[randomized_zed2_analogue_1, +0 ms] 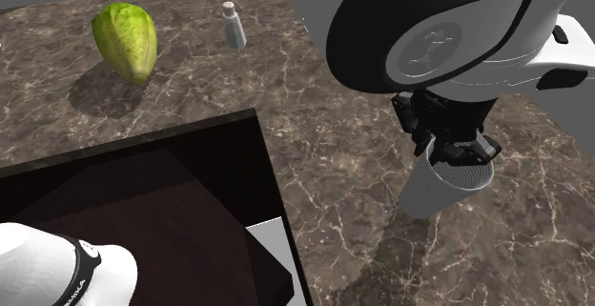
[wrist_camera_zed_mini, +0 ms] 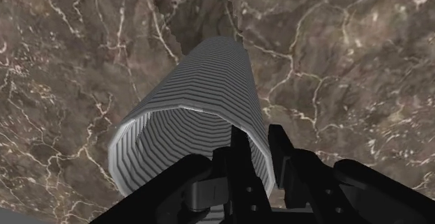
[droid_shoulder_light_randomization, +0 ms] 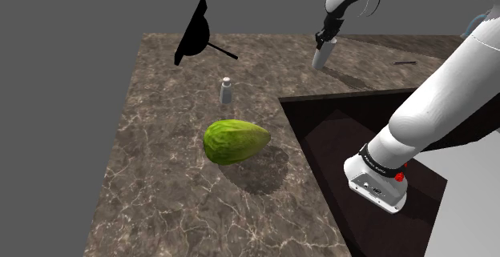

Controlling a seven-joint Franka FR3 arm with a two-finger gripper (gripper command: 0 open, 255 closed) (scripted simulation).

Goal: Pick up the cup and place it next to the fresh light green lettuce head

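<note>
gripper (wrist_camera_zed_mini: 259, 161) clenched on ribbed grey cup's (wrist_camera_zed_mini: 202, 97) rim, wall pinched between its fingers for carrying, cup tilted, well apart from lettuce head (droid_shoulder_light_randomization: 235, 141) on marbled bench (droid_shoulder_light_randomization: 160, 207).

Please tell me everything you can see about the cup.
The cup is a tall grey tumbler with fine ribs and an open top. The gripper pinches its wall at the rim, one finger inside, one outside. It hangs tilted, seemingly just above the marbled brown counter, well apart from the lettuce.
</note>
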